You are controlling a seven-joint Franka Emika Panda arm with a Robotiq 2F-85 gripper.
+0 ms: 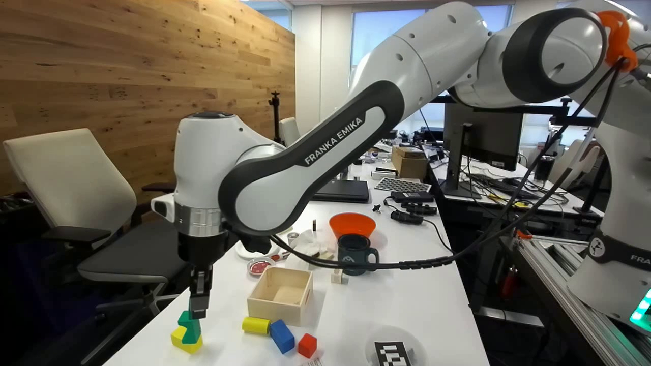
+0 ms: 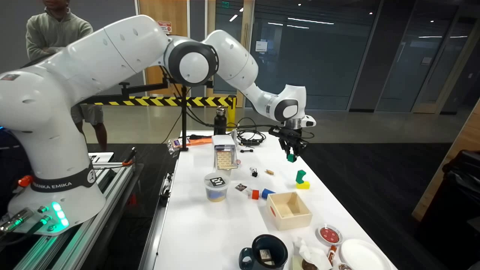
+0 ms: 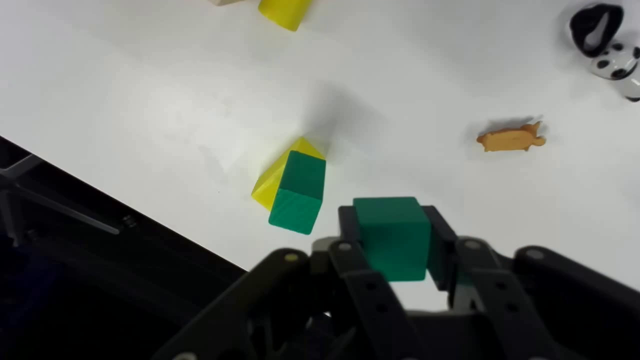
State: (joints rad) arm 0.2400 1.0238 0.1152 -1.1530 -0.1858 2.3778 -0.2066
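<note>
Gripper (image 3: 392,225), wrist view: grasping a green cube (image 3: 393,252), one fingertip against each side. Cube hangs above the tabletop (image 3: 150,85). Near it in the same view, a green block (image 3: 299,192) stands on a yellow block (image 3: 268,181) whose shape is partly hidden; the green one's curved notch shows in both exterior views. This pair sits by the tabletop's edge; in an exterior view the held cube (image 2: 291,158) shows clear of it, with a gap between.

Nearby: tan animal figure (image 3: 510,140), and a black-and-white spotted figure (image 3: 607,62) cut by the wrist view's edge.

In an exterior view, yellow cylinder (image 1: 256,325) on its side, blue block (image 1: 282,336) just next to it, red cube (image 1: 307,346) past that, all alongside an open wooden box (image 1: 272,309). Farther along, dark mug (image 1: 350,251) with an orange bowl (image 1: 352,222) behind. Office chair (image 1: 71,173) beside the tabletop.

Also in an exterior view: lidded clear tub (image 2: 210,192) with a printed marker (image 2: 216,182) on top, crumpled tissue (image 2: 309,251), white plate (image 2: 362,253), black bottle (image 2: 220,122) at the far end. Person (image 2: 60,33) standing behind the robot arm (image 2: 112,48), head mostly out of frame.
</note>
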